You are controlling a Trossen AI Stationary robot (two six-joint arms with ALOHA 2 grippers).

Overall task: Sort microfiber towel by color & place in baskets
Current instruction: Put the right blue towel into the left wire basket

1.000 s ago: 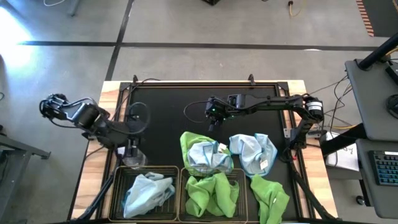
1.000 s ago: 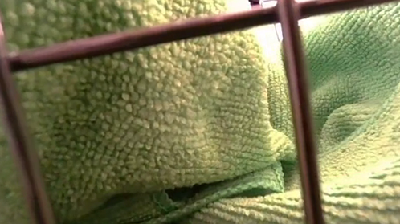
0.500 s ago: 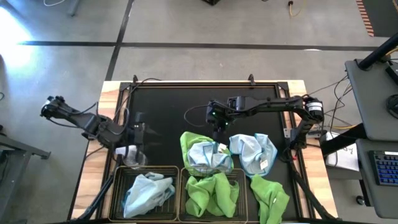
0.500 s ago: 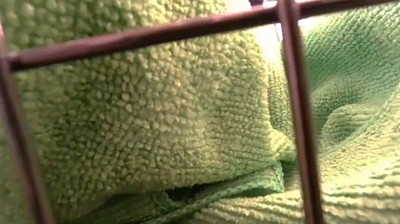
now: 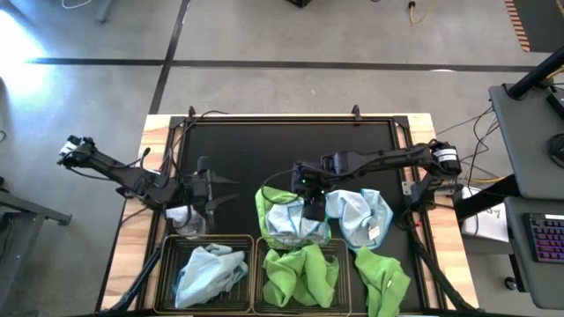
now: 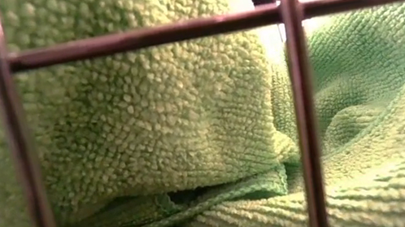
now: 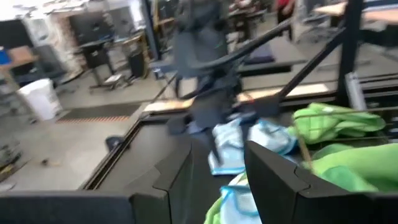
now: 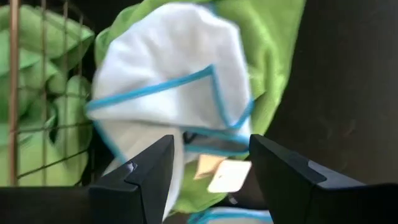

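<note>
High view: the right gripper (image 5: 313, 208) is hovering over a pale blue towel (image 5: 291, 220) lying on a green towel (image 5: 263, 204), just behind the middle basket (image 5: 258, 273). That basket is holding a green heap (image 5: 301, 271). The left basket (image 5: 165, 264) is holding a blue cloth (image 5: 208, 269). The left gripper (image 5: 225, 189) is waiting behind the left basket, fingers spread, holding nothing.

Low view: green pile (image 6: 149, 139) is pressing against the basket wires (image 6: 303, 113).

Right wrist view: the fingers (image 8: 140, 177) are standing wide apart, empty, the blue-edged towel (image 8: 168, 93) lying just beyond them.

Left wrist view: fingers (image 7: 277, 174) are parted, with the towels (image 7: 249, 140) ahead on the desk.
</note>
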